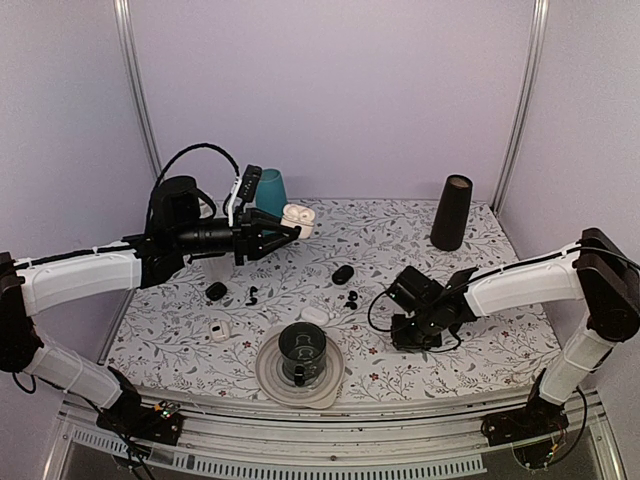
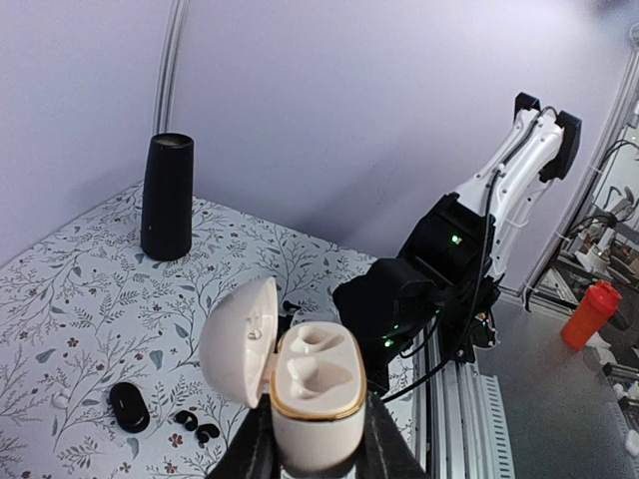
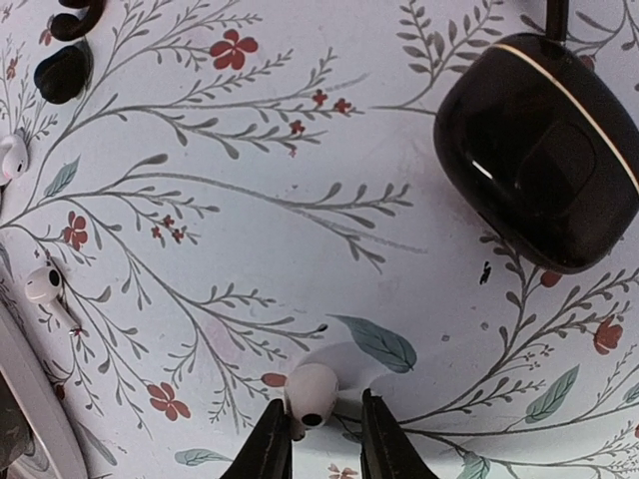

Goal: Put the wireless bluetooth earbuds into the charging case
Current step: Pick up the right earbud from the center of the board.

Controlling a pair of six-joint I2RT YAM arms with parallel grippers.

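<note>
Nothing inserted yet. The black earbuds [image 2: 207, 432] lie loose on the table [image 1: 505, 345], near a closed black case [image 2: 130, 406], with neither gripper on them. A white earbud [image 3: 310, 394] is also on the table, between the right gripper's [image 3: 320, 424] fingers. The jaws are narrow but not clamped, with a small gap on one side, and the bud is not lifted. Two more white buds [image 3: 45, 284] show at the left of that wrist view.

The white case [image 2: 318, 384] is up off the table, pinched at its base by the left gripper [image 2: 318, 449]. Its lid is flipped open and both wells are empty.

Judgement: this is the first pick, so about nothing is done. Still to do: close on a bud, lift, carry, seat it, repeat for the second. The held case is white, so the white buds look like the match, but that is not certain.
</note>
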